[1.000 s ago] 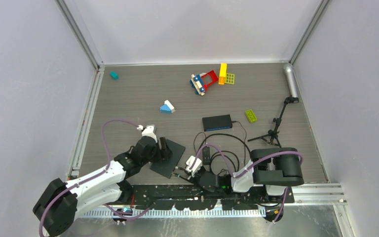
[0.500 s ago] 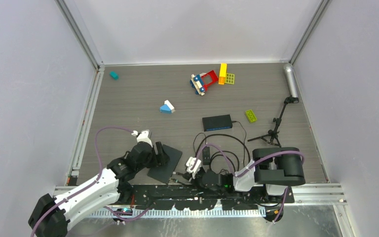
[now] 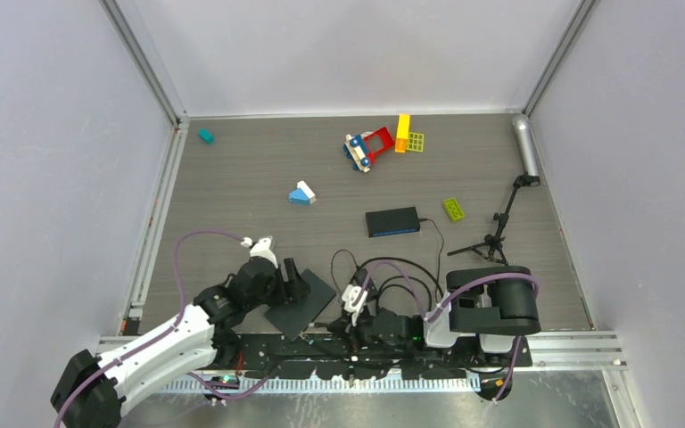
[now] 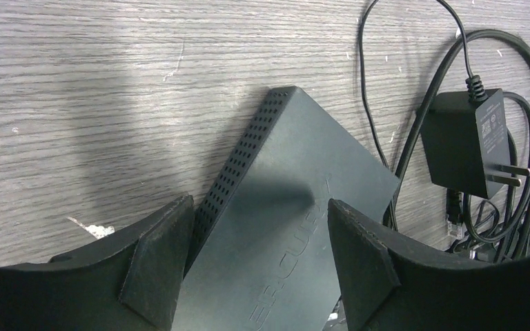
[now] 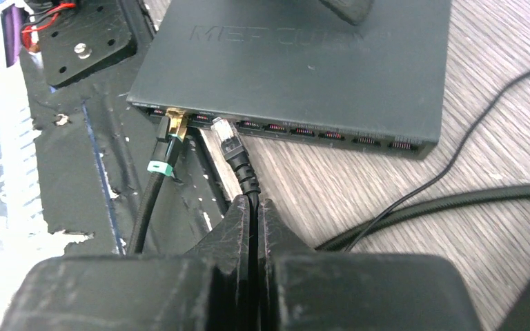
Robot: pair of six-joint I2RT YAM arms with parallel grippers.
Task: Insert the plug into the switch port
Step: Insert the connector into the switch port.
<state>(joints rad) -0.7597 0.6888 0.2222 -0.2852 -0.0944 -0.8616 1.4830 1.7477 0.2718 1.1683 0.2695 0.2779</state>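
1. The table (image 3: 232, 178) carries the switch (image 3: 301, 301) at its 6 o'clock edge, one corner out over the black base plate (image 5: 103, 41). The toys (image 3: 370, 147) and another black box (image 3: 392, 221) lie well apart, toward 12 o'clock.
2. The switch lies flat. In the top view its port face is turned to about 4 o'clock, toward my right gripper (image 5: 254, 207).
3. My left gripper (image 4: 259, 214) has its jaws spread over the switch. One finger (image 4: 159, 262) sits against the vented edge and the other is over the lid. I judge that I am bracing the switch, not clamping it.
4. The adapter (image 4: 466, 145) lies just beside the switch, at 3 o'clock in my left wrist view, among loose cable loops. It is clear of the port face.
5. My right gripper is closed on the cable (image 5: 245, 176) just behind the plug (image 5: 225, 132), which points to about 11 o'clock from my fingertips.
6. The plug's clear tip is at the row of ports (image 5: 317, 134), near the second or third from the left. It is tilted and not seated. A gold plug (image 5: 172, 124) already sits in the first port, at its 9 o'clock.
7. Done, as I judge it: the switch is steadied, and the plug is gripped and brought to the face. Left to do: square the plug to an empty port and push it home.
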